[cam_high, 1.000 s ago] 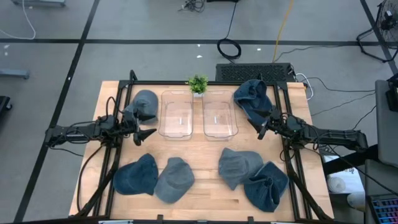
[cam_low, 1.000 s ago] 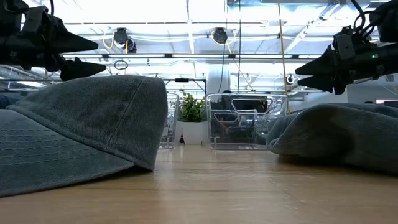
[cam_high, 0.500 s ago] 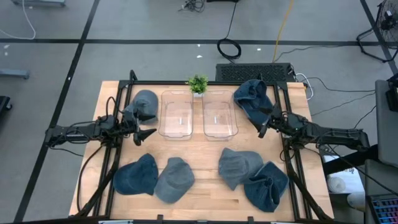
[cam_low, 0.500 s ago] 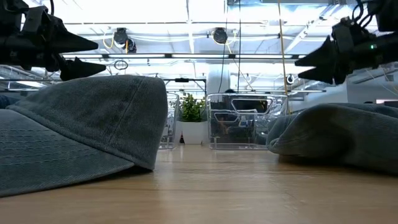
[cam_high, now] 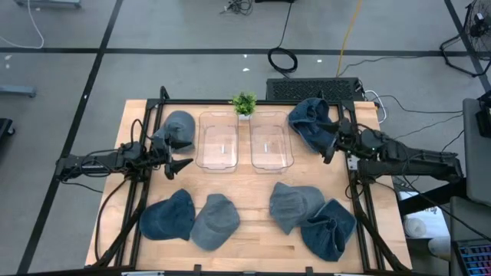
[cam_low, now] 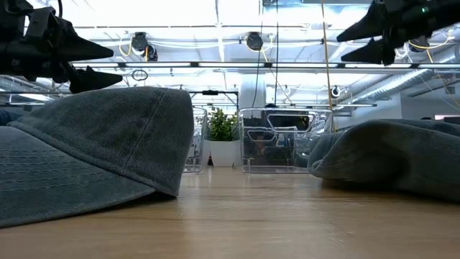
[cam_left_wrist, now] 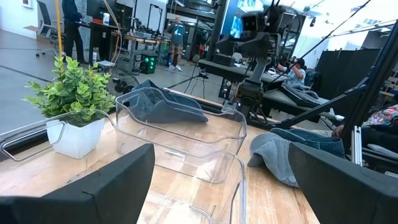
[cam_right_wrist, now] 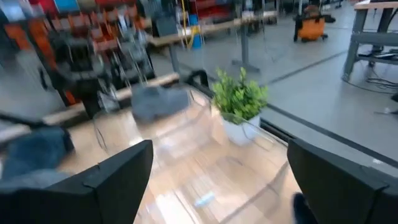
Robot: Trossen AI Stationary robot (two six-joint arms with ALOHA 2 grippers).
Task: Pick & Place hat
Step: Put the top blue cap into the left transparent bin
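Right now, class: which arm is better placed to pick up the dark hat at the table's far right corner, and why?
Probably the right. The right gripper, open, hangs at that dark hat's edge, while the left gripper waits open across the table beside another hat.

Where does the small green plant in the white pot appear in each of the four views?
High view: plant at the table's far edge, between two clear bins.
Low view: centre, behind hats.
Left wrist.
Right wrist.
Shared landmark: clear bin beside it.
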